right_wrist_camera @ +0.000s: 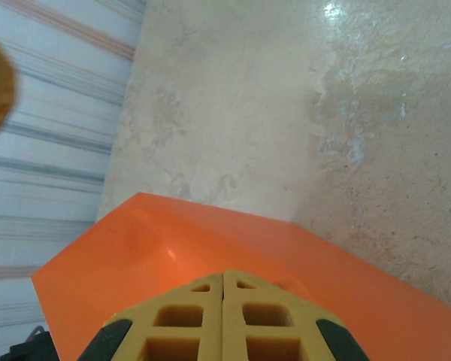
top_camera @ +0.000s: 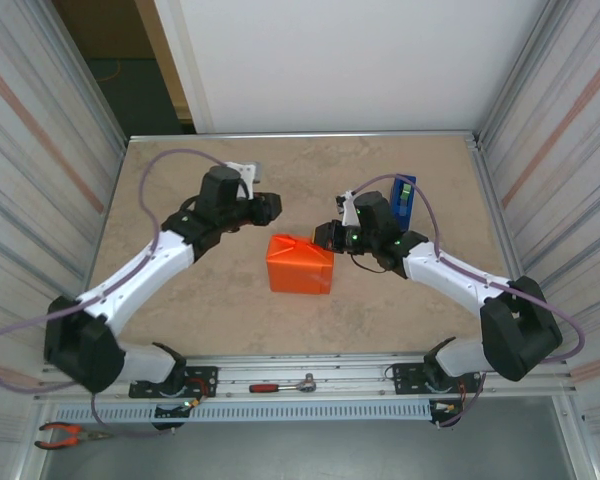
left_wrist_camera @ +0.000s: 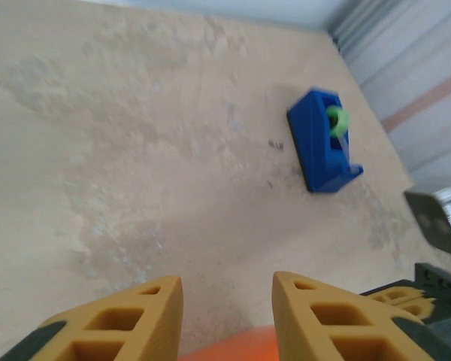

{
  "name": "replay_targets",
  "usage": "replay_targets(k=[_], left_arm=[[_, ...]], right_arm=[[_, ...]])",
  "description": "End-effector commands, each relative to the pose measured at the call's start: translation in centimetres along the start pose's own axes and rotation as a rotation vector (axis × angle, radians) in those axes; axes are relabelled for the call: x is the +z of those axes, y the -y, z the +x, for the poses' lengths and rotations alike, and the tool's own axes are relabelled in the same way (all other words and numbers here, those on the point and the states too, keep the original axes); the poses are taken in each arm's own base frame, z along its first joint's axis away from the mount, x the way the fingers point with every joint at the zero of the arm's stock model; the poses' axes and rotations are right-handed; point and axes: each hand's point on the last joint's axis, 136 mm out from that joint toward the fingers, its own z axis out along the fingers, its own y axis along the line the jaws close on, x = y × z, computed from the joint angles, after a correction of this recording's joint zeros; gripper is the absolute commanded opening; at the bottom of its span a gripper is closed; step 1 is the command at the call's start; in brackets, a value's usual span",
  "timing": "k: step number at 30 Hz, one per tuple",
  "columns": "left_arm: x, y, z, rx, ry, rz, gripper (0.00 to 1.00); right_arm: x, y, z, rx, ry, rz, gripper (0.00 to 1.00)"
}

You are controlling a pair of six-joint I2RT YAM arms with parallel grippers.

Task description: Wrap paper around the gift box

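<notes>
Right gripper [right_wrist_camera: 223, 277] sits clamped shut over the orange paper [right_wrist_camera: 165, 248]; left gripper [left_wrist_camera: 227, 286] stands partway open, empty, with the blue tape dispenser [left_wrist_camera: 319, 147] beyond.

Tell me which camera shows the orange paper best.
The top view: the paper shows whole, folded into a blocky parcel between both arms. The right wrist view gives a close patch of it beyond the shut right gripper. The left wrist view catches a sliver by the open left gripper.

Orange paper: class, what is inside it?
The orange paper is folded into a closed, boxy parcel on the table. Whatever it wraps is fully covered, so the contents cannot be told.
</notes>
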Motion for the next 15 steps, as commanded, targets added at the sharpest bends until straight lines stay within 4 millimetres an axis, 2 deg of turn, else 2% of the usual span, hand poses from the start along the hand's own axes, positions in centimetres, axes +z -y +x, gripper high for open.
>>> replay_targets(k=[1, 4, 6, 9, 15], left_arm=[[2.0, 1.3, 1.9, 0.041, -0.146, 0.095, 0.33], [3.7, 1.3, 2.8, 0.058, -0.233, 0.117, 0.30], [4.1, 1.2, 3.3, 0.073, -0.273, 0.123, 0.29], [4.2, 1.3, 4.3, 0.089, -0.338, 0.144, 0.28], [3.1, 2.2, 6.3, 0.092, -0.430, 0.208, 0.27]], right_arm=[[0.6, 4.5, 4.7, 0.097, -0.137, 0.144, 0.00], [0.6, 4.6, 4.9, 0.099, -0.140, 0.146, 0.00], [0.7, 4.6, 4.9, 0.101, -0.139, 0.146, 0.00], [0.6, 4.7, 4.9, 0.102, -0.137, 0.148, 0.00], [0.7, 4.9, 4.9, 0.107, -0.133, 0.156, 0.00]])
